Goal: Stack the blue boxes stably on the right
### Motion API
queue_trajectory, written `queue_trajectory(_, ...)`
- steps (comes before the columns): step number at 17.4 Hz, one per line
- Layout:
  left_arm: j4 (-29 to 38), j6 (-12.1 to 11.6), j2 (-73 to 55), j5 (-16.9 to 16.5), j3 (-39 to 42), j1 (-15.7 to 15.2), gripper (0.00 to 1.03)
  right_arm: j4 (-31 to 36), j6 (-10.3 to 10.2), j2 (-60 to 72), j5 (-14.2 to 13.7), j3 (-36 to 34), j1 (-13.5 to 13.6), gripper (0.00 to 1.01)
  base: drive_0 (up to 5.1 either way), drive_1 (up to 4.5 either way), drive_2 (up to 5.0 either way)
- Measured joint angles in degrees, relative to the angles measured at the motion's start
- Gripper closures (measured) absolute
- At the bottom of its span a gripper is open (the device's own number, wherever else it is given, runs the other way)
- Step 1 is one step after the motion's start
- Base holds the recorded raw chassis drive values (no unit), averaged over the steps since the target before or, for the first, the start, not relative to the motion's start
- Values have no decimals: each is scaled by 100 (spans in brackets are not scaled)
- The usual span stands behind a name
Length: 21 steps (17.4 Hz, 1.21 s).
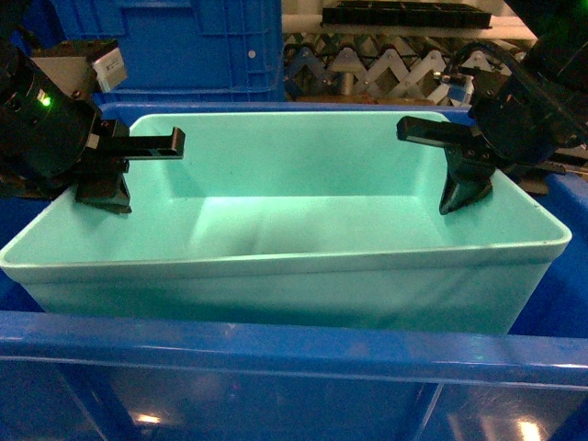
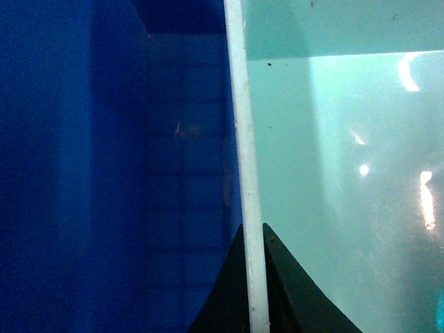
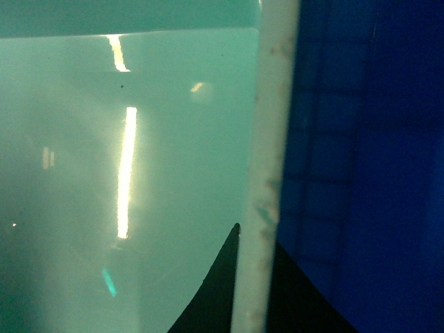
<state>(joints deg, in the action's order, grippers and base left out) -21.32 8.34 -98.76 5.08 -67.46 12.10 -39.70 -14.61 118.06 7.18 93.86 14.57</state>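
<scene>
Head view shows the turquoise tub (image 1: 276, 230) sitting inside the dark-blue crate (image 1: 276, 354), whose front rim runs across six o'clock and whose walls show at three and nine o'clock. Whether the tub rests on the crate floor or hangs in the grip, I cannot tell. At nine o'clock the left gripper (image 1: 108, 175) straddles the tub's left rim, and at three o'clock the right gripper (image 1: 464, 179) straddles the right rim. Each wrist view shows the pale rim (image 2: 244, 173) passing straight between two dark fingers (image 2: 295, 298), with the crate's ribbed wall just beside it, so both sets of jaws look clenched on the tub's edge. The main risk, as I judge it, is uneven letting-go: if one side releases first or the tub is tilted, it could drop crooked and wedge against a crate wall instead of nesting flat. The thin, smooth rim could also slip through the fingers. Behind, at twelve o'clock, stands another blue crate (image 1: 175, 46), with a roller conveyor (image 1: 367, 64) at one o'clock.
</scene>
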Motion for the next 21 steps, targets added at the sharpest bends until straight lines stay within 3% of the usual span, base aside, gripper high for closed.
queue_trajectory(6,46,-243,-24,-55,-9,-22,101,-63,-98,-37,35,-92,-9,91,0,0,0)
queue_trajectory(11,44,-435,-35,-216,-31,35,58,-39,-315,-92,164,-94,46,45,0,0,0)
queue_trajectory(15,50,-457,-37,-275,-46,50,17,-15,-372,-116,275,-92,118,3,0,0,0)
queue_trajectory(17,50,-476,-37,-273,-46,50,3,-17,-378,-116,275,-92,118,4,0,0,0)
queue_trajectory(20,52,-492,-37,-273,-46,50,5,-15,-378,-116,273,-92,118,3,0,0,0)
queue_trajectory(21,1882,-588,9,52,498,87,11,1937,-127,-337,-332,-870,164,9,0,0,0)
